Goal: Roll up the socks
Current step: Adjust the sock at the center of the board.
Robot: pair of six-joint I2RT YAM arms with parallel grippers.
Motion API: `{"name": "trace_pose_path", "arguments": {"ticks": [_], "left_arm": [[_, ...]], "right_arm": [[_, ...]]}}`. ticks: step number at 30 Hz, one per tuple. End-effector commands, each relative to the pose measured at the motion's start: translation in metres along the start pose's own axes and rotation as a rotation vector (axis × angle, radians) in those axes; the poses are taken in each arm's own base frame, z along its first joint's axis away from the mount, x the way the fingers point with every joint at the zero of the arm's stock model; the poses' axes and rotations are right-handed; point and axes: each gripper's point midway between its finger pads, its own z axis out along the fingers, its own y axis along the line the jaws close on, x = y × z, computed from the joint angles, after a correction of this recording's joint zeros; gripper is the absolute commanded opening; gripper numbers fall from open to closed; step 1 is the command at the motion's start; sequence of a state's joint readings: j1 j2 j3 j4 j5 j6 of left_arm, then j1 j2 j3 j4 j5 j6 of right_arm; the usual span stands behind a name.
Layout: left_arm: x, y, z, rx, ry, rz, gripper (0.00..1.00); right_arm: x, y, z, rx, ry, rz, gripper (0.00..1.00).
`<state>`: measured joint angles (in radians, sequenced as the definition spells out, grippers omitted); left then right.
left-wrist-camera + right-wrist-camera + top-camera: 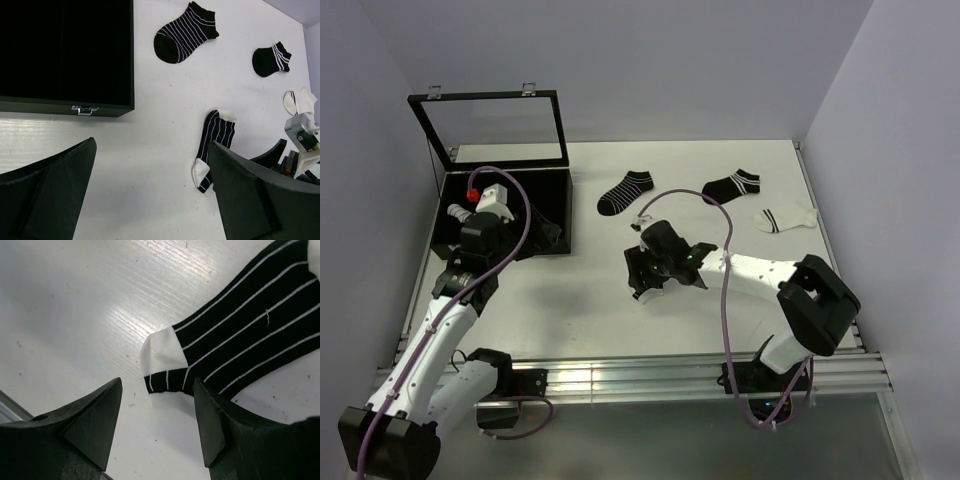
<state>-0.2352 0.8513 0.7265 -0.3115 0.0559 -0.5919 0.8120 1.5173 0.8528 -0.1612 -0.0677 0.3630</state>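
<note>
Right gripper (157, 385) hung, fingers apart, over a floppy-looking black white-striped cloth sock (250, 325). Its white toe (160, 352) looked easiest to pinch. Left gripper (152, 145) gaped empty.

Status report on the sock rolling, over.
Left hand open, empty, near the black case. Right hand open over the white toe of a black striped sock, flat, unrolled. Three other socks flat farther back. Nothing blocking.

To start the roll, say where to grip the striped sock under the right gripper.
Take the white-patched end, coming straight down; the right gripper hangs open over it. The sock lies flat and stretched out, so that free end should lift and roll along its length.
</note>
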Motion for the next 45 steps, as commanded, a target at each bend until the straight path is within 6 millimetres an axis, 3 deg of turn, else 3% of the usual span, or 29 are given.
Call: {"name": "trace_pose_path", "arguments": {"ticks": [1, 3, 7, 13, 14, 16, 17, 20, 23, 25, 26, 28, 32, 45], "left_arm": [[-0.007, -0.008, 0.002, 0.034, -0.028, 0.005, 0.99], [-0.007, -0.006, 0.002, 0.029, -0.029, 0.01, 1.0], [-0.006, -0.005, 0.002, 0.023, -0.031, 0.013, 0.99], [-0.009, -0.001, 0.001, 0.005, -0.043, 0.028, 0.99], [-0.009, -0.002, 0.0, 0.007, -0.043, 0.028, 0.99], [-0.009, -0.002, 0.0, 0.007, -0.043, 0.029, 0.99], [-0.008, -0.001, 0.001, 0.006, -0.042, 0.029, 0.99], [-0.009, -0.001, 0.0, 0.004, -0.045, 0.029, 0.99], [-0.008, 0.0, 0.0, 0.003, -0.042, 0.028, 0.99], [-0.007, 0.001, 0.0, -0.001, -0.041, 0.026, 0.99], [-0.006, 0.0, 0.0, 0.001, -0.04, 0.024, 0.99], [-0.007, -0.001, 0.001, 0.005, -0.041, 0.02, 0.99], [-0.007, -0.001, 0.003, 0.005, -0.037, 0.015, 0.99], [-0.007, 0.001, 0.004, -0.005, -0.038, 0.011, 0.99]], "right_arm": [[-0.005, 0.007, 0.003, -0.031, 0.039, -0.099, 0.66], [-0.005, 0.017, 0.007, -0.077, 0.062, -0.093, 0.66], [0.006, 0.018, 0.028, -0.077, 0.138, -0.067, 0.66], [-0.004, 0.026, 0.057, -0.089, 0.162, -0.023, 0.66], [-0.018, 0.031, 0.059, -0.093, 0.135, -0.02, 0.66], [-0.023, 0.029, 0.071, -0.067, 0.129, 0.003, 0.67], [-0.04, 0.031, 0.074, -0.058, 0.088, 0.01, 0.67], [-0.064, 0.027, 0.081, -0.031, 0.038, 0.051, 0.67], [-0.083, 0.02, 0.069, -0.008, -0.029, 0.018, 0.67], [-0.099, 0.029, 0.049, -0.051, -0.104, -0.048, 0.67], [-0.09, 0.027, 0.044, -0.049, -0.099, -0.072, 0.67], [-0.091, 0.028, 0.029, -0.038, -0.136, -0.165, 0.65], [-0.065, 0.024, 0.024, 0.028, -0.128, -0.335, 0.6], [-0.035, 0.035, 0.034, 0.052, -0.08, -0.601, 0.57]]}}
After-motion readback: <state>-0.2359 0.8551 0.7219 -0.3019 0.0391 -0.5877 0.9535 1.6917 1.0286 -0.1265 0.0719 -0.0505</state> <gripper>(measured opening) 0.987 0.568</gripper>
